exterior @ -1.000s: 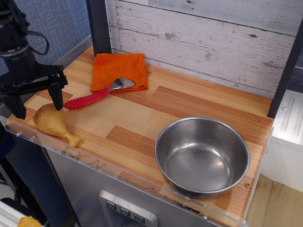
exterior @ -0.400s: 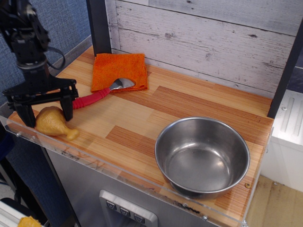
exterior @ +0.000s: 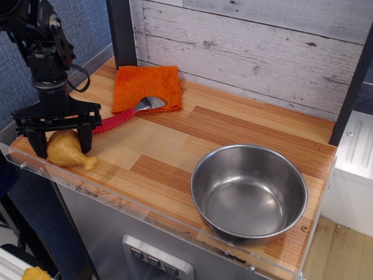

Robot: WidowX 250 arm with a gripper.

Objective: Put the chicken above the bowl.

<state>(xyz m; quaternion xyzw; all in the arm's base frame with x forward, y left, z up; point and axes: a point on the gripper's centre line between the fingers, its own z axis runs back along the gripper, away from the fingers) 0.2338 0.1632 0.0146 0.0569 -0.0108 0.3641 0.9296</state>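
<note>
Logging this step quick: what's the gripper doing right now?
Gripper: open, jaws straddling the chicken on the table, not closed on it.

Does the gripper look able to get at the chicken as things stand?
Probably yes. The gripper is open, with one finger on each side of the chicken at the table's front left corner. Nothing lies between them; the spoon sits behind.

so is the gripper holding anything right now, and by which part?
Nothing held yet. The black gripper is open, jaws straddling the bulbous end of the tan-yellow plastic toy drumstick, which lies on the wooden counter.
</note>
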